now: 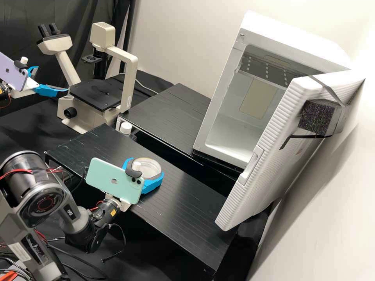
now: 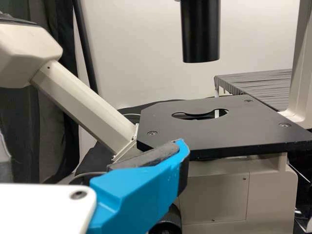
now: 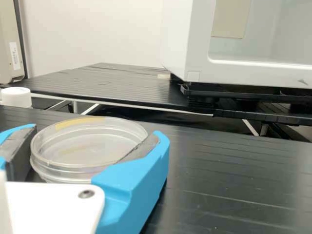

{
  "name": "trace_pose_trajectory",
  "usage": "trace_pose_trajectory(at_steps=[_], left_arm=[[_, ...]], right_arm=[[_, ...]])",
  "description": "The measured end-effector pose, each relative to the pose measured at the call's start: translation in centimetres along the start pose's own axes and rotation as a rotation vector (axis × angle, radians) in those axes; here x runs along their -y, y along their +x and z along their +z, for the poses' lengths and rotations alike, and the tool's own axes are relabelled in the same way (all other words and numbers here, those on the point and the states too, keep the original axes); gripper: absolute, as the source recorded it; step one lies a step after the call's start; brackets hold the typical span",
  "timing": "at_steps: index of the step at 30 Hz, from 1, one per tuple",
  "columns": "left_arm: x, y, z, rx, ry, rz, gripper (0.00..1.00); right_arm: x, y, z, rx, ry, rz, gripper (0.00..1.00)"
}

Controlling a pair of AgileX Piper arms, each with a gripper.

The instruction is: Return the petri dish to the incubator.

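In the high view the right gripper (image 1: 143, 175) is low over the front black platform, around the clear petri dish (image 1: 146, 168). In the right wrist view the dish (image 3: 87, 144) lies level between the two blue fingers of the right gripper (image 3: 92, 139), their dark pads against its sides; whether its underside touches the platform I cannot tell. The left gripper (image 1: 52, 80) stands open and holds nothing, left of the microscope in the high view. In the left wrist view the left gripper (image 2: 92, 148) is near the microscope stage. The white incubator (image 1: 234, 132) has its door open.
The microscope (image 1: 95, 95) stands at the back left. A rear black platform (image 1: 168, 113) lies between it and the incubator, with a gap before the front platform (image 1: 187, 210). The incubator door (image 1: 265, 168) reaches out over the right side. A white-capped bottle (image 1: 125, 128) stands between the platforms.
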Motion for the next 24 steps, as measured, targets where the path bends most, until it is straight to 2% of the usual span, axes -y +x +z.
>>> trace_pose_trajectory(at_steps=[6, 11, 15, 20, 24], left_arm=[[0.0, 0.0, 0.0, 0.000, 0.000, 0.000, 1.00], [0.0, 0.0, 0.0, 0.000, 0.000, 0.000, 1.00], [0.0, 0.0, 0.0, 0.000, 0.000, 0.000, 1.00], [0.0, 0.0, 0.0, 0.000, 0.000, 0.000, 1.00], [0.0, 0.0, 0.0, 0.000, 0.000, 0.000, 1.00]], right_arm=[[-1.2, -1.0, 0.2, -0.006, 0.002, 0.024, 0.00], [-2.6, -1.5, 0.0, 0.013, 0.018, 0.140, 0.00], [-3.3, -1.6, 0.8, 0.079, 0.057, 0.224, 0.00], [-5.5, 0.4, 2.5, 0.151, 0.051, 0.304, 0.00], [-7.8, 2.8, 3.9, 0.182, 0.032, 0.376, 0.00]])
